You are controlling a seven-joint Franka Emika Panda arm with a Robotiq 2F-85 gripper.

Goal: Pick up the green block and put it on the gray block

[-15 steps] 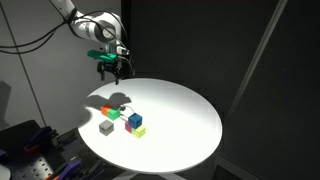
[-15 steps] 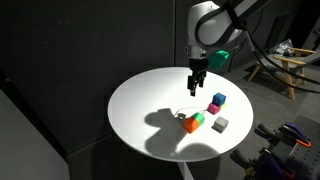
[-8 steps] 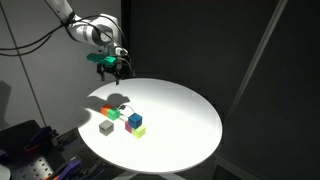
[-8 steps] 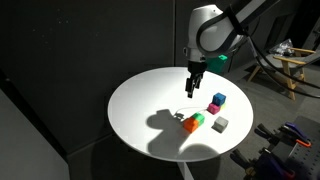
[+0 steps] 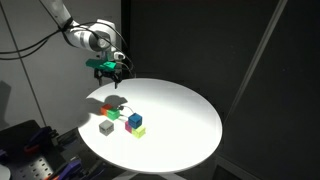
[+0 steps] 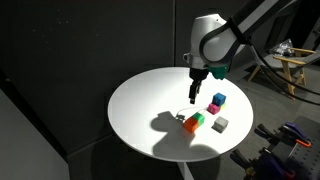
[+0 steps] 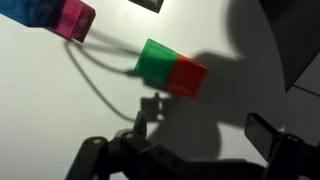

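The green block sits on the round white table, touching an orange-red block; in the wrist view the green block is above centre with the orange-red block against its right side. It also shows in an exterior view. The gray block lies apart, near the table edge, at the top edge of the wrist view. My gripper hangs open and empty above the table, a little short of the green block.
A blue block and a magenta block sit beside the pair, with a lime block by the blue one. The white table has a dark backdrop behind it. Equipment stands beyond the table edge.
My gripper has come down and shifted slightly toward the green and orange-red blocks. The blocks have not moved.
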